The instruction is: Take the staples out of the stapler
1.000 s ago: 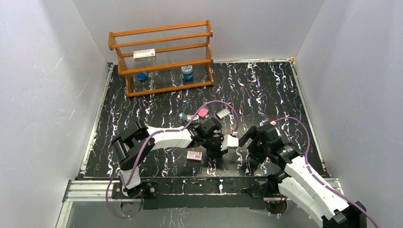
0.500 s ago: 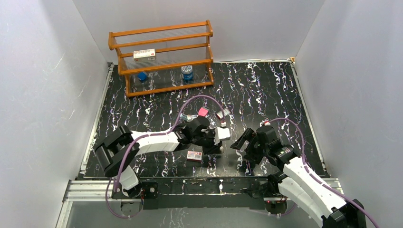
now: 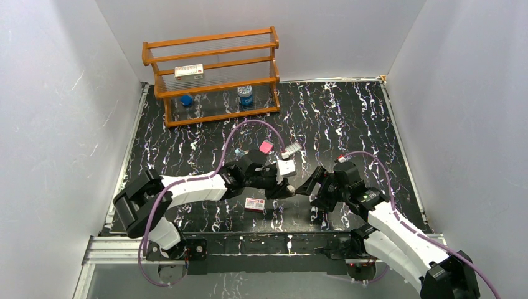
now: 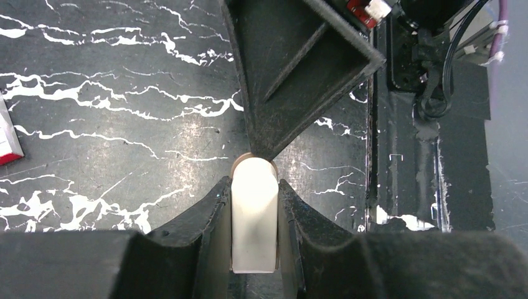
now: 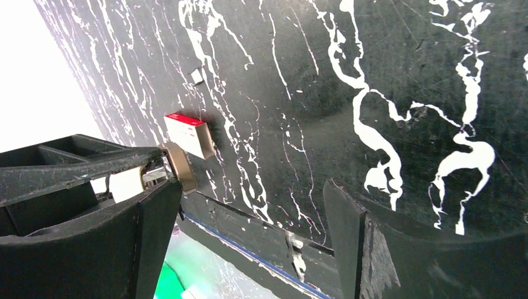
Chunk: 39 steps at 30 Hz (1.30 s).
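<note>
My left gripper (image 3: 285,177) is shut on the stapler (image 3: 286,168), a small pale piece that looks almost white here, and holds it well above the table. In the left wrist view the stapler (image 4: 254,218) stands squeezed between my fingers, with a bronze-coloured rim at its far end. My right gripper (image 3: 313,200) is open, right next to it. One of its black fingers (image 4: 292,68) points at the stapler's far end. From the right wrist the stapler (image 5: 124,184) shows silver metal parts at the left, beside my open right gripper (image 5: 252,199), whose jaws have nothing between them.
A red-and-white box (image 3: 254,204) lies on the black marbled table under the left arm. Behind it are a pink block (image 3: 266,147), a small teal-blue item (image 3: 240,151) and another small box (image 3: 291,148). A wooden rack (image 3: 212,75) stands at the back left.
The left arm has risen and moved slightly away from the front edge, carrying the stapler. The right gripper has moved leftward and stays open.
</note>
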### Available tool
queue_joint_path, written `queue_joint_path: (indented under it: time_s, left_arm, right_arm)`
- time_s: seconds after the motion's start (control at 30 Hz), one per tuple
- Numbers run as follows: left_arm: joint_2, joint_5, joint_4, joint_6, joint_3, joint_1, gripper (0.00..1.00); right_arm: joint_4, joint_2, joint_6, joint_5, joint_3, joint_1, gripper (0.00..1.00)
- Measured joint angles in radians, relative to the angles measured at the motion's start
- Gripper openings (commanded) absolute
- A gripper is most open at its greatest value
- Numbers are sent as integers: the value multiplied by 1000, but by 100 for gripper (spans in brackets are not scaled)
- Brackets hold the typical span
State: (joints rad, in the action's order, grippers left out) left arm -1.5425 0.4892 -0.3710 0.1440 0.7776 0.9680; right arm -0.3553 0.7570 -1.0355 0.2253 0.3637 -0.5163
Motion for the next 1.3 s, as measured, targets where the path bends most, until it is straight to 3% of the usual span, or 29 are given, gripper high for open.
queue_joint_path:
  time_s: [0.73,1.3]
  left_arm:
    - [65,59,-220,-149,-142,-63,0]
    - [65,72,-280,-206,-168,-81,0]
  right_arm:
    - [130,90,-8,87,-1,0,91]
    - [166,117,-13,100,-2,0,91]
